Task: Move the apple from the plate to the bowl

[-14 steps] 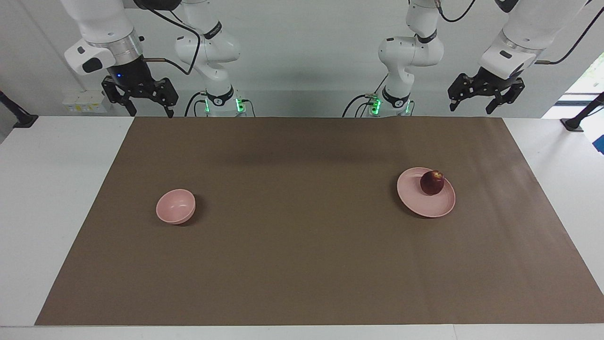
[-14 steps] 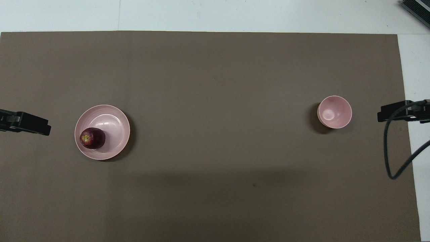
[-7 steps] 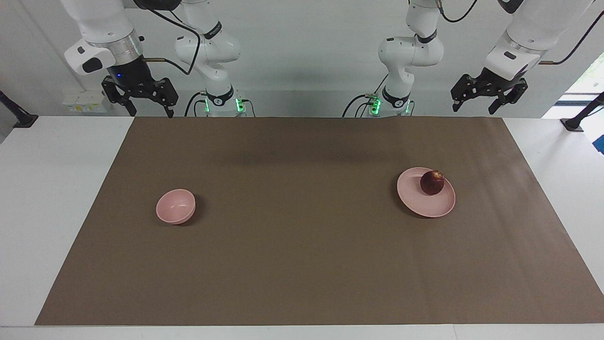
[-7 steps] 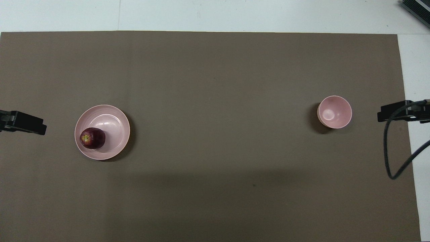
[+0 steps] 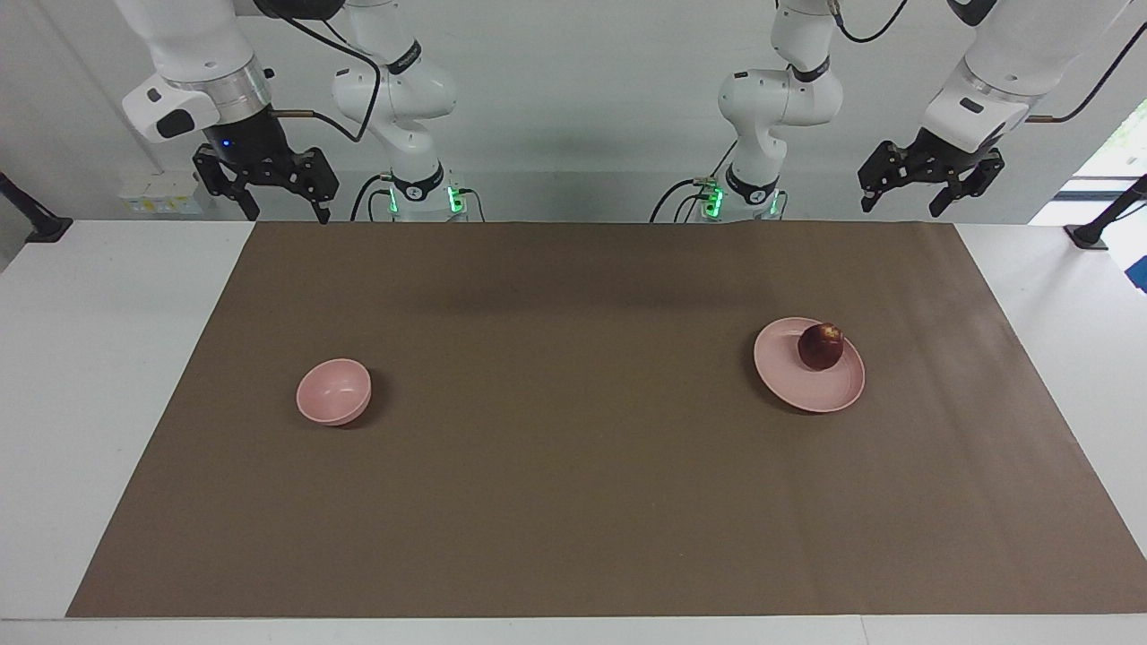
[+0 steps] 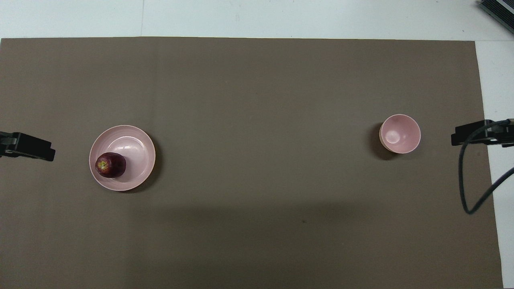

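On the desk [image 5: 107, 376], toward the left arm's end, I find the plate [image 5: 811, 381] resting flat on the brown mat [image 5: 573, 466]. The apple [image 5: 821, 347] sits on that plate, at the part of it nearest the robots, touching the raised rim there; in the overhead view the apple [image 6: 110, 165] shows a yellowish patch facing up. I note the plate [image 6: 136, 154] carries nothing else. The bowl [image 5: 333, 391] stands upright on the mat toward the right arm's end, well apart from the plate, and in the overhead view the bowl [image 6: 400, 133] is seen with nothing inside.

The left pincer [image 5: 929, 188] hangs in the air over the left arm's end of the mat, well clear of the plate; I read its fingers as spread apart and holding nothing. The right pincer [image 5: 266, 193] hangs likewise over the mat's other end, its fingers spread and holding nothing. Neither pincer touches any item.
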Robot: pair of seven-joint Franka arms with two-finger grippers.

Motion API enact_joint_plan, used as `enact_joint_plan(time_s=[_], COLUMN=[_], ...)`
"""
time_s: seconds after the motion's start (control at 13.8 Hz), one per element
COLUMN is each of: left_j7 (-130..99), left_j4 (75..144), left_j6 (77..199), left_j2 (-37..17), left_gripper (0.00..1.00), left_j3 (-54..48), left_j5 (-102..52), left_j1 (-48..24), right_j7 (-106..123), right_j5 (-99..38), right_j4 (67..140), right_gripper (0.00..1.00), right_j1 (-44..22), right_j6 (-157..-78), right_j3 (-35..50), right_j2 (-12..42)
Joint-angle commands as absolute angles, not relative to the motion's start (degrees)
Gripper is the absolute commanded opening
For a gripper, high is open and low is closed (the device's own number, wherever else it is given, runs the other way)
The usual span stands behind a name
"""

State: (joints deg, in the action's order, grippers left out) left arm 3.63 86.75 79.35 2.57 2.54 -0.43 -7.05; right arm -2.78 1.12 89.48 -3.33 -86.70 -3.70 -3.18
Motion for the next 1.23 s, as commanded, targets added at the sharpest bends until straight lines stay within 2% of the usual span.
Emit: enact_joint_plan(time_s=[0.0,1.16], left_j7=[3.8,4.5], left_j4=[87.1,87.6], left_j6=[78.4,79.1], left_j2=[3.1,3.3], left_gripper=[1.0,1.0], left_j3=[2.5,2.7], left_j5=[0.2,0.1], left_j1=[-7.1,-6.8], right_j7=[-1.1,-1.1], right_j5=[0.0,0.0], right_j4=[90.3,90.3], right_gripper=[1.0,1.0], right_j1=[-2.5,-2.5], right_j6=[-87.6,-87.6], right_j3=[-3.4,-3.4], right_j2=[-4.0,-4.0])
